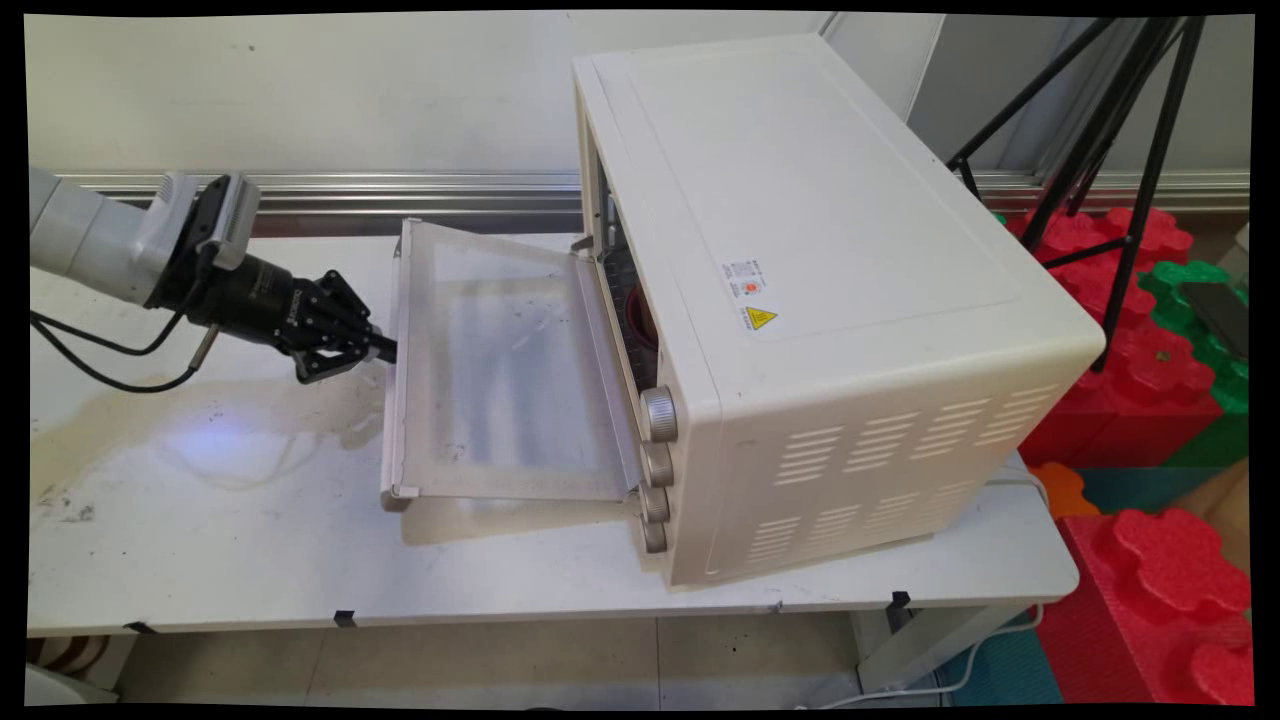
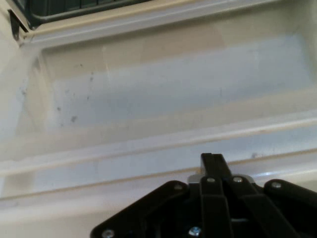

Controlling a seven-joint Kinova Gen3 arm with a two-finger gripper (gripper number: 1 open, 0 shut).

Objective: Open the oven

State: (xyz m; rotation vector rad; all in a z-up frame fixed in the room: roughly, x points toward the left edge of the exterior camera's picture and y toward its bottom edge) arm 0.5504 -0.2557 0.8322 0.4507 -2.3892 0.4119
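A cream toaster oven point(image 1: 800, 250) stands on the white table point(image 1: 200, 540) with its glass door point(image 1: 500, 380) folded down nearly flat toward the left. My gripper point(image 1: 385, 350) comes in tilted steeply down from the left, and its shut fingers touch the door's outer edge, at the handle bar point(image 1: 397, 420). In the hand view the gripper point(image 2: 212, 159) shows its fingers pressed together, their tip against the handle bar point(image 2: 124, 158), with the door glass point(image 2: 173, 84) beyond and the dark oven cavity point(image 2: 74, 7) at the top. Nothing is held between the fingers.
Several round knobs point(image 1: 657, 413) run down the oven's front right side. A black tripod point(image 1: 1100, 120) and red foam blocks point(image 1: 1150, 560) stand to the right of the table. Black cables point(image 1: 100, 360) hang from the arm over stained tabletop.
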